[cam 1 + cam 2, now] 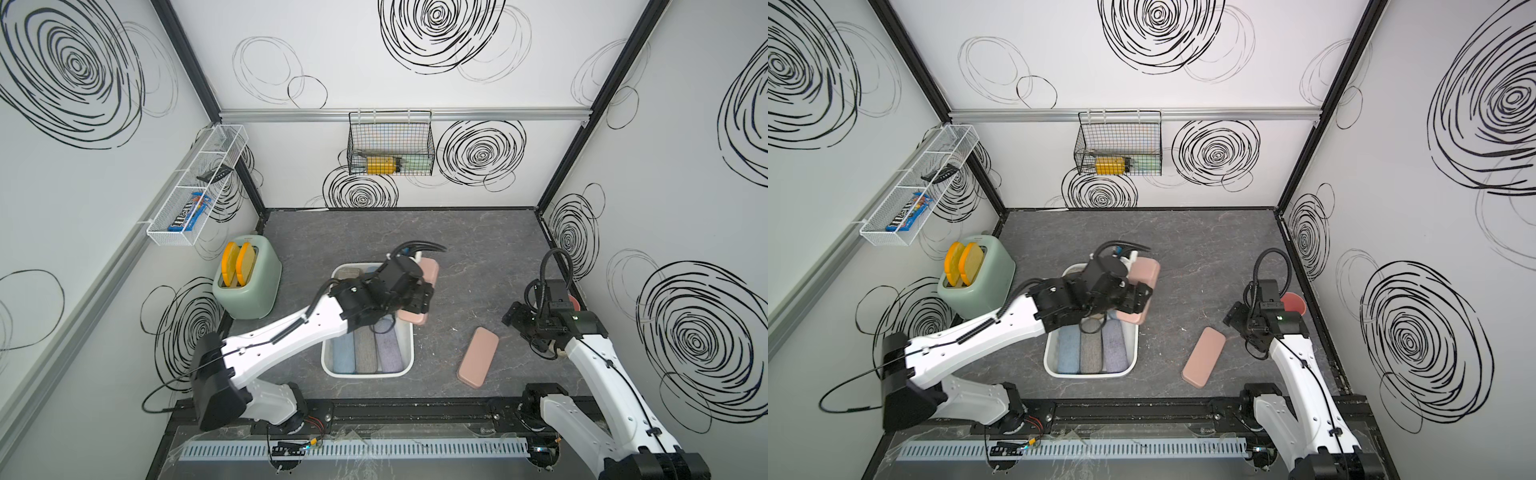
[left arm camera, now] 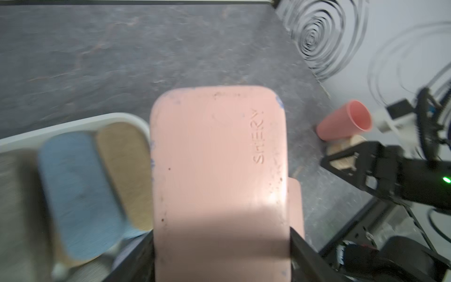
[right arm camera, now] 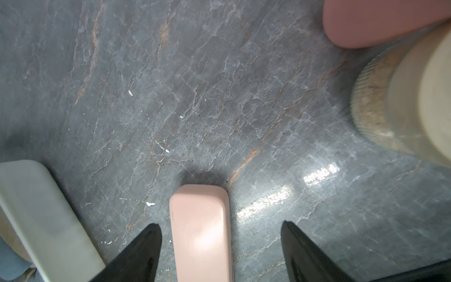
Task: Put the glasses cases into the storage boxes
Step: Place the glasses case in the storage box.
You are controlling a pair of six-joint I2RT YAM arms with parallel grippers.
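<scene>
Gripping a flat pink case (image 2: 219,171) by its long edges, the left gripper (image 2: 222,235) is closed on it and holds it over the rim of the white storage box (image 1: 365,374), on the side of the right arm. Pressed letters on this case read about "SHERY", not fully clear. The right gripper (image 3: 220,223) stands open above a second pink case (image 3: 201,232), which lies on the table (image 1: 478,249). A pack (image 1: 187,218) in the white wire basket (image 1: 166,240) shows "m&m's".

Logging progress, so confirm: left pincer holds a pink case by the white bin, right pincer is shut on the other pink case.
Not shut: the right wrist view shows the right pincer open, the other pink case lying on the table below it. The rest stands.
</scene>
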